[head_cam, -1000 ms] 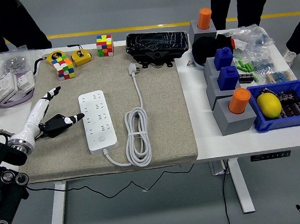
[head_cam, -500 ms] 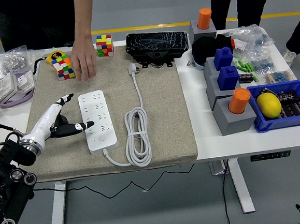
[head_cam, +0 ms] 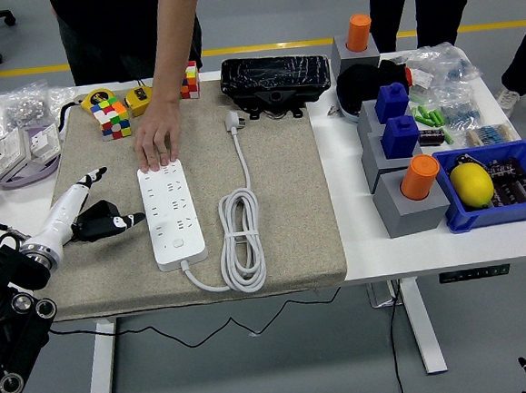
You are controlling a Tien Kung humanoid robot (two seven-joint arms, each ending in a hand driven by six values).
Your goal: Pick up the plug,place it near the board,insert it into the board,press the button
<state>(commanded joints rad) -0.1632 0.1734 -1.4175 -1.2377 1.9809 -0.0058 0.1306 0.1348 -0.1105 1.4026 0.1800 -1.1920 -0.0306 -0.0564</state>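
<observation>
Resting on the beige mat [head_cam: 291,203], the robot's left hand [head_cam: 96,217] lies just beside the left edge of the white power strip [head_cam: 170,213], its fingers loosely spread and holding nothing, one fingertip pointing at the strip's side. A person's hand [head_cam: 159,145] reaches down from the far side and presses flat on the strip's far end. The white plug [head_cam: 233,120] lies on the mat beyond the strip, near the black case [head_cam: 275,79], its cord running down into a coil [head_cam: 242,236] just right of the strip. Two colour cubes [head_cam: 114,115] sit at the mat's far left. The right hand is out of view but for a fingertip at the bottom right corner.
</observation>
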